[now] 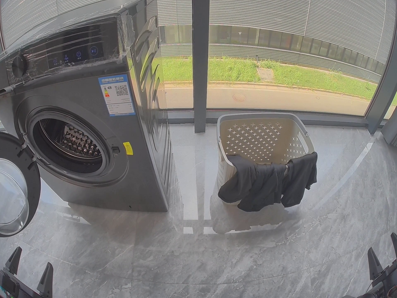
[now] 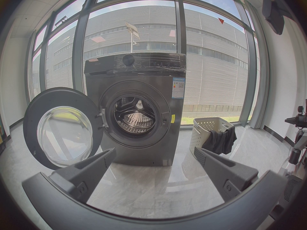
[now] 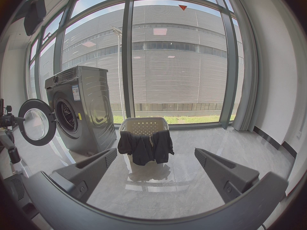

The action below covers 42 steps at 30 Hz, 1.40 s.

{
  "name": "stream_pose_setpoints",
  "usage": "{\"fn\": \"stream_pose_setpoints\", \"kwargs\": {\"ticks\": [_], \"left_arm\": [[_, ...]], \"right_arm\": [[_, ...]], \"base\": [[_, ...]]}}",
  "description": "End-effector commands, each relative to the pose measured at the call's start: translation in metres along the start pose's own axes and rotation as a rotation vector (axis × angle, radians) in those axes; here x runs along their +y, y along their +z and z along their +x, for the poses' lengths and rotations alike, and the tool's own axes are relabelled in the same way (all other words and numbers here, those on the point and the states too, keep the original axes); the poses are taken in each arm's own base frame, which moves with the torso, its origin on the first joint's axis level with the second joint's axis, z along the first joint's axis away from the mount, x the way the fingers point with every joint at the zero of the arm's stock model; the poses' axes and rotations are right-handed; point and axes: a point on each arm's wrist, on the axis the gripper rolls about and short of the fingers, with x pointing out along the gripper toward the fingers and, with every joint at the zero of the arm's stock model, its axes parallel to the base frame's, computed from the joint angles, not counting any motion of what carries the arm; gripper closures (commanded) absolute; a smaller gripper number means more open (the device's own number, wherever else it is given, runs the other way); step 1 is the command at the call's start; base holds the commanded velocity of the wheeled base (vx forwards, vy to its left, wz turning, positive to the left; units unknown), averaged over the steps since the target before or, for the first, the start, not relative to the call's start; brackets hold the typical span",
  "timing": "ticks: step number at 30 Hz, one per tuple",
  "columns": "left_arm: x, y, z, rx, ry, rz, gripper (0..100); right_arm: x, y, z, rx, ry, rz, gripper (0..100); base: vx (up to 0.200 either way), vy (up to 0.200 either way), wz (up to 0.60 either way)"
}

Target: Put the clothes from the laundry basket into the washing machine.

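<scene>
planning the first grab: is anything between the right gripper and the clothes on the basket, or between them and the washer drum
Nothing visible. Only bare floor lies between the right gripper and the dark clothes draped over the near rim of the laundry basket. The washing machine door stands open, so the drum opening is unblocked.

Dark grey, tapering, wedge-shaped fingers (image 2: 82, 173)
</scene>
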Motion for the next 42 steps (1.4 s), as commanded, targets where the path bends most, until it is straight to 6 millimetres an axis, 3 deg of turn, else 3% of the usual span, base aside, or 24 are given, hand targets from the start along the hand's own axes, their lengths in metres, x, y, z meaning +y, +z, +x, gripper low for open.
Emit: {"fn": "stream_pose_setpoints", "kwargs": {"ticks": [1,8,14,42], "left_arm": [[0.0001,-0.0042,0.0001,0.000,0.000,0.000,0],[0.0001,-0.0044,-0.0001,0.000,0.000,0.000,0],[0.0001,-0.0044,0.0001,0.002,0.002,-0.002,0],[0.0001,-0.0044,-0.0001,0.000,0.000,0.000,0]], "right_arm": [[0.0000,-0.0052,0.0001,0.001,0.000,0.000,0],[0.0000,-0.0052,0.0001,0.001,0.000,0.000,0],[0.0000,-0.0052,0.0001,0.001,0.000,0.000,0],[0.0000,-0.0052,0.0001,0.001,0.000,0.000,0]], "base": [[0.200,0.000,0.00],[0.200,0.000,0.00],[0.000,0.000,0.00],[0.000,-0.193,0.00]]}}
